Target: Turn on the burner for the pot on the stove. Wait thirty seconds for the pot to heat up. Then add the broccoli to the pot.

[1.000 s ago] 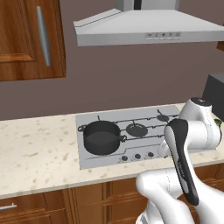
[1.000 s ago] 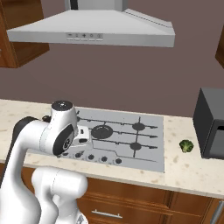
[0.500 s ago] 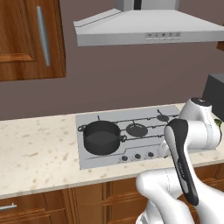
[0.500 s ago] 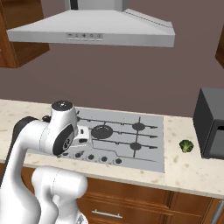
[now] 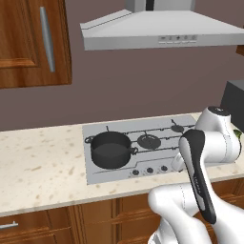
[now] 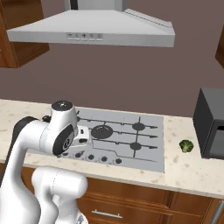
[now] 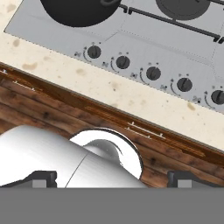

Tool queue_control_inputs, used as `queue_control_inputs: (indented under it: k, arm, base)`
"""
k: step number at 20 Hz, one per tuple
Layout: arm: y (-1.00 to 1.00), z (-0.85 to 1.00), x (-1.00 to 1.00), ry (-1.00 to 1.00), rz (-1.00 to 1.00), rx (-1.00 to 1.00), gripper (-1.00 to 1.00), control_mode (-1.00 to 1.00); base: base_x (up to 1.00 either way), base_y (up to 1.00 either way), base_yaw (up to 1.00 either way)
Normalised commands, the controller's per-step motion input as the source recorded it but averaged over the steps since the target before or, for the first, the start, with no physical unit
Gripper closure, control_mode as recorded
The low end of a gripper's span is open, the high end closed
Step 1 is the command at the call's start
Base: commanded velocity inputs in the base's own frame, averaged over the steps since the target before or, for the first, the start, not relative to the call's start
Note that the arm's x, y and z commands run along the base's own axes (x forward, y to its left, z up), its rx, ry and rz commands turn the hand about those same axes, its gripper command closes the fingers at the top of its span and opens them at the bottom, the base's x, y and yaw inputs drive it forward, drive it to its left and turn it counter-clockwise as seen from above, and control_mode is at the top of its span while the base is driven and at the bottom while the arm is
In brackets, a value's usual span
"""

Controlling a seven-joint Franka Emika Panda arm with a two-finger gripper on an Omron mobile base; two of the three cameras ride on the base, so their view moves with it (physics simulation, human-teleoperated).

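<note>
The dark pot (image 5: 110, 148) stands on the front left burner of the silver stove (image 5: 157, 152), with two small loop handles on its sides. In the hand view the pot (image 7: 78, 8) sits at the top edge, above a row of several dark knobs (image 7: 123, 62) along the stove's (image 7: 144, 43) front strip. My gripper (image 7: 113, 178) hovers above the counter's front edge, short of the knobs. It is open, its fingertips (image 7: 43, 177) wide apart with nothing between them. The broccoli (image 6: 187, 146) lies on the counter right of the stove (image 6: 131, 135).
A dark boxy appliance (image 6: 212, 122) stands on the counter just right of the broccoli. A grey range hood (image 6: 92, 30) hangs over the stove. Wooden cabinets (image 5: 33, 43) are mounted at the upper left. Speckled counter (image 5: 43, 167) stretches left of the stove.
</note>
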Motion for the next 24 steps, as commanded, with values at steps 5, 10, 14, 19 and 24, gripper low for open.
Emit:
queue_control_inputs:
  k: [5,10,14,19,24]
  arm:
    - [0.0,0.0,0.0,0.0,0.0,0.0,-1.0,-1.0]
    - [0.0,0.0,0.0,0.0,0.0,0.0,-1.0,-1.0]
    - [0.0,0.0,0.0,0.0,0.0,0.0,-1.0,-1.0]
    - [0.0,0.0,0.0,0.0,0.0,0.0,-1.0,-1.0]
    - [0.0,0.0,0.0,0.0,0.0,0.0,-1.0,-1.0]
  base:
    - [0.0,0.0,0.0]
    - [0.0,0.0,0.0]
    - [0.0,0.0,0.0]
    - [0.0,0.0,0.0]
    - [0.0,0.0,0.0]
